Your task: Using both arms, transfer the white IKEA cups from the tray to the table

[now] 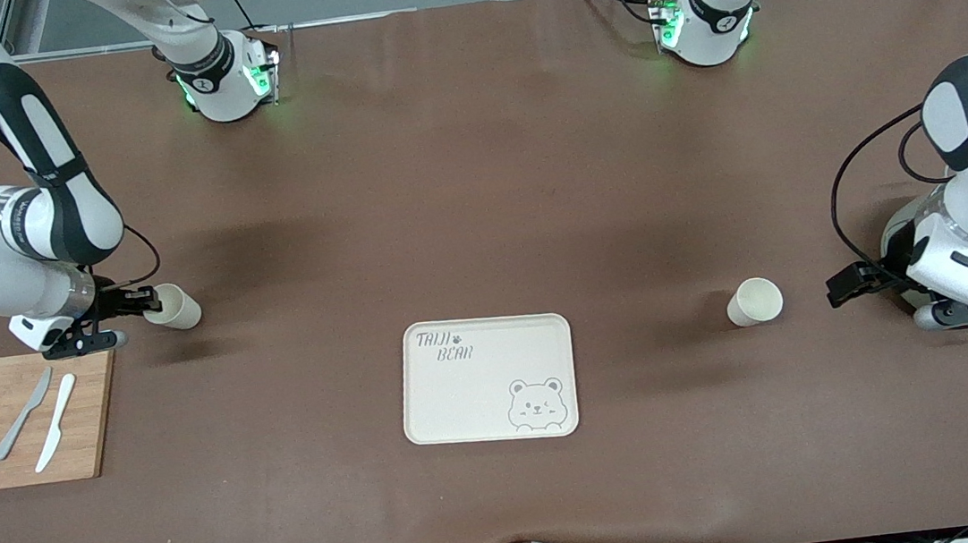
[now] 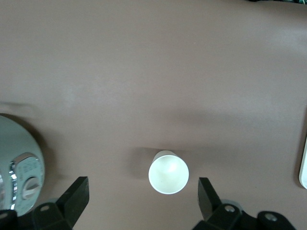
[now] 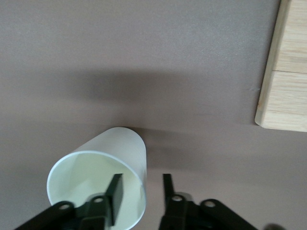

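I see the right gripper (image 3: pixel 141 191) part-open astride one white cup's (image 3: pixel 103 175) rim; the left gripper (image 2: pixel 143 196) is wide open, empty, beside the other cup (image 2: pixel 168 172).

The left pincer (image 2: pixel 143 199) is hanging above the brown table (image 2: pixel 153 72) with its two black fingers (image 2: pixel 74 196) standing wide apart. A white cup (image 2: pixel 168 172) is sitting upright on the table in the gap between them, its round mouth facing up and its inside showing bare. Neither finger is touching the cup; it is lying a little closer to one than to the other. Outside one finger, a pale rounded device with a metal knob (image 2: pixel 21 184) is showing. Outside the other finger, a cream edge (image 2: pixel 303 167) is peeking in.
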Controlling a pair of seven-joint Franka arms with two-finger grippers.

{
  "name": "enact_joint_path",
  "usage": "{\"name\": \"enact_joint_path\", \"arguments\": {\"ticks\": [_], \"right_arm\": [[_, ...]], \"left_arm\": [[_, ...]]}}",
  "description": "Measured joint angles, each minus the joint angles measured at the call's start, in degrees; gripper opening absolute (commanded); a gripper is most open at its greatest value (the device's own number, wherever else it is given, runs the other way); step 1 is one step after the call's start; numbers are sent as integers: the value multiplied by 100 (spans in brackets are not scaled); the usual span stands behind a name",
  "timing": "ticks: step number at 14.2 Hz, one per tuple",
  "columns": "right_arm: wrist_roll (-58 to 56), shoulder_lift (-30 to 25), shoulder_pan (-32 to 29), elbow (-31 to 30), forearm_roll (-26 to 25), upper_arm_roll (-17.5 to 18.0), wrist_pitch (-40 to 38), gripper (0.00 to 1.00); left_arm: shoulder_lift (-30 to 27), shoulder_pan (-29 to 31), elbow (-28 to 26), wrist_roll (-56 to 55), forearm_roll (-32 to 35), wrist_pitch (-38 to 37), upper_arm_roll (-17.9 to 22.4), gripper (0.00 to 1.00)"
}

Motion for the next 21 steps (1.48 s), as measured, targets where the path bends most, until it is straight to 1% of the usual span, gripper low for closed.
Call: {"name": "enact_joint_path", "arguments": {"ticks": [2, 4, 6, 7, 9, 13, 15, 18, 21], "right_arm": [[-5, -2, 0, 164, 0, 29, -149, 100], [-14, -11, 14, 662, 0, 69, -747, 100], [-19, -34, 90, 1404, -1, 108, -1584, 100], [-19, -43, 142, 1769, -1, 119, -1879, 100], [-19, -41, 225, 2399, -1, 130, -2193, 100], [-17, -38, 361, 3852, 6, 143, -3248, 100], [-17, -57, 472, 4416, 8, 153, -3547, 100], [27, -188, 662, 4661, 1, 152, -4139, 100], [28, -690, 656, 4586, 1, 109, -4729, 100]], "left_arm": [[-11, 16, 251, 10, 231, -199, 14, 100], [-36, 63, 487, 10, 408, -288, 15, 100], [-85, 134, 628, 29, 432, -455, 13, 100], [-130, 143, 685, 35, 432, -619, 7, 100], [-268, 137, 808, 35, 432, -1042, -54, 100], [-841, 133, 886, 33, 432, -1954, -210, 100], [-1139, 133, 835, 33, 404, -2230, -216, 100], [-1561, 128, 405, 67, 213, -2332, -244, 100], [-1907, 112, -87, 316, 170, -2333, -383, 100]]}}
